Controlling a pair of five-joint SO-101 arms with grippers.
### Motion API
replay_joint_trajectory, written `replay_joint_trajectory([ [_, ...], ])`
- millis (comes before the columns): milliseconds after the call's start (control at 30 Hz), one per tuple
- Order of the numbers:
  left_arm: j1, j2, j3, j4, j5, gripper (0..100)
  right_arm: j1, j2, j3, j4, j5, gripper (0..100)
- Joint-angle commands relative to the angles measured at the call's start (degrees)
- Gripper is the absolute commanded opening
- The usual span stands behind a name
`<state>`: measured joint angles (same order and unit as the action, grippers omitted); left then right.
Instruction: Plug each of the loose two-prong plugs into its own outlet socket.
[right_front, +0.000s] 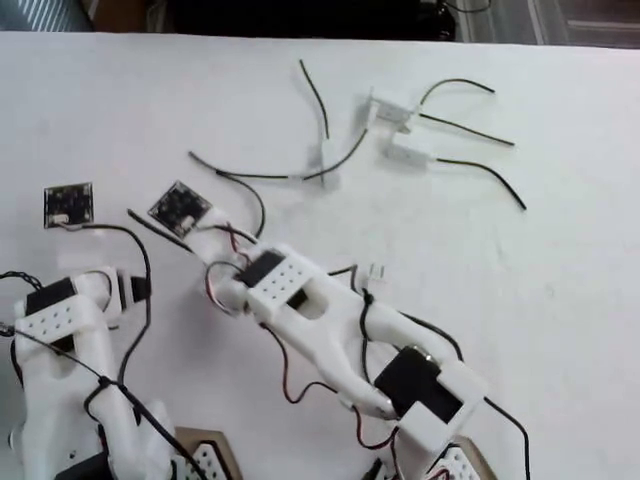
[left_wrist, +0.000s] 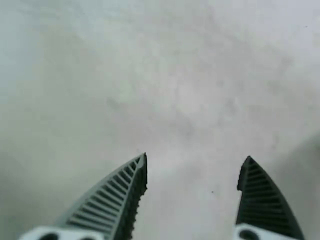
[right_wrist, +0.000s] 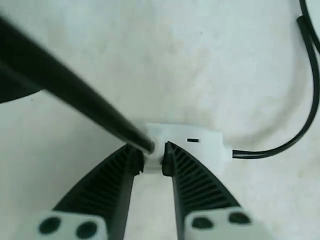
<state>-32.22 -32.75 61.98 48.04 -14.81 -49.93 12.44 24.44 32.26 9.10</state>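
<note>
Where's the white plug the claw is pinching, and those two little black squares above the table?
white plug (right_wrist: 204, 146), right wrist view, on its top face.
straight black square (right_front: 68, 203), high view, on its centre.
tilted black square (right_front: 180, 207), high view, on its centre.

"What sort of place is this?"

"An electronics or robotics lab, I'd say. A bare circuit board (right_front: 180, 207) is mounted on a robot arm above a white bench (right_front: 560, 300)."

"Anything else?"

"A second board (right_front: 68, 204) sits left of it. The white robot arm (right_front: 330, 330) with exposed red and black wiring is on the near side. Loose plugs (right_front: 405, 152) on short black leads lie scattered beyond it, to the right."
</note>
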Motion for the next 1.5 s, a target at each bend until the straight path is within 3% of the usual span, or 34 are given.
replay_joint_trajectory([
  [0, -0.22, -1.54, -0.35, -1.05, 0.09, 29, 0.84, -1.27, -0.97, 2.42, -0.26, 11.1],
  [133, -0.13, -1.8, -0.35, -1.05, 0.0, 29, 0.92, -9.1, -0.97, 10.51, -0.62, 24.9],
  [233, -0.13, -1.98, -0.79, -0.7, -0.35, 29, 1.36, -16.04, -0.53, 15.6, -0.7, 25.5],
  [367, 1.1, -2.07, -2.64, 3.08, -7.03, 29, 4.79, -23.96, 1.23, 20.09, -0.7, 25.5],
  [533, 2.59, -8.4, -6.33, 12.48, -11.08, 29, 7.96, -31.6, 7.12, 20.09, -0.88, 25.5],
  [767, 12.26, -25.54, -2.02, 22.68, -13.63, 29, 18.24, -38.29, 14.59, 11.03, -12.13, 25.5],
  [900, 17.01, -31.16, 5.1, 19.69, -12.84, 32, 21.76, -38.81, 18.11, 5.05, -13.45, 25.5],
  [1067, 21.05, -28.79, 9.67, 11.87, -9.67, 34, 21.67, -38.73, 21.1, 0.66, -13.36, 25.5],
  [1333, 29.41, -13.49, 8.97, -0.97, -7.03, 34, 22.02, -38.73, 21.27, 0.22, -13.27, 25.4],
  [1467, 30.55, -2.07, 1.32, -2.73, -6.33, 34, 22.11, -38.64, 21.27, 0.31, -13.27, 25.4],
])
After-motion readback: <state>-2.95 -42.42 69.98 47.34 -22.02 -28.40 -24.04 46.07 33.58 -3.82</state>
